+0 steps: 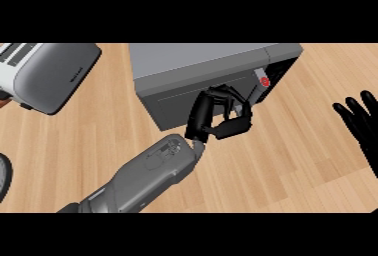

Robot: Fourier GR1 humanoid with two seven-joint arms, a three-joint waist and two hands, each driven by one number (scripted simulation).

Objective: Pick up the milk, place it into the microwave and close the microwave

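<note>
Fingers of my left hand [221,119] were curled, holding nothing, against the smooth flat door of the boxy grey microwave [199,60]. I could not tell where the milk was. A small red and white bit [263,81] showed at the door's right edge. My right hand [362,125] rested right of the microwave, black fingers straight. A rounded toaster [52,75] sat left of it.

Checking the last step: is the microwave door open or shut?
Shut or nearly so: the door lies flush with the microwave body, left hand against it. Whether it is latched, cannot tell.
</note>
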